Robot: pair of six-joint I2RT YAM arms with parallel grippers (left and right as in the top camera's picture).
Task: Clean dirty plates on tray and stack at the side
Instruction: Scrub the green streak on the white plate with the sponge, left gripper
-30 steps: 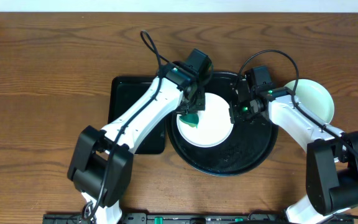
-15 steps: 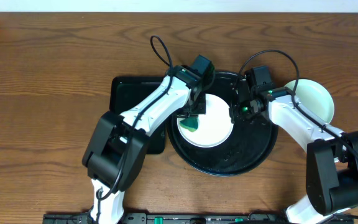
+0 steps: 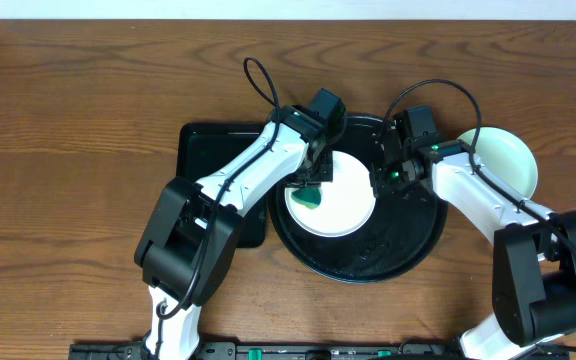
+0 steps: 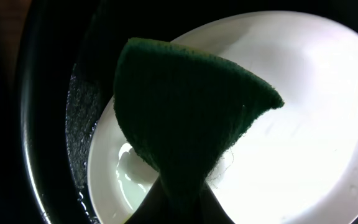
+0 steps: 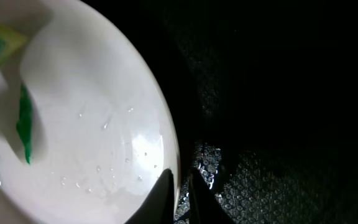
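A white plate (image 3: 346, 203) lies in the round black tray (image 3: 408, 245). My left gripper (image 3: 311, 182) is shut on a green sponge (image 3: 308, 196), which rests on the plate's left part. In the left wrist view the sponge (image 4: 185, 106) fans out from my left gripper (image 4: 179, 202) over the wet plate (image 4: 303, 112). My right gripper (image 3: 376, 186) pinches the plate's right rim. In the right wrist view its two fingers straddle that rim (image 5: 173, 155) at my right gripper (image 5: 180, 186), and the sponge (image 5: 23, 124) shows at the far left. A pale mint-green plate (image 3: 508, 160) sits on the table right of the tray.
A rectangular black tray (image 3: 208, 160) lies left of the round one, partly under my left arm. The round tray's floor (image 5: 278, 124) is wet and textured. Bare wooden table (image 3: 68, 150) surrounds everything.
My left arm's elbow has swung right and the sponge has slid slightly across the plate. The right arm and the plate have stayed in place.
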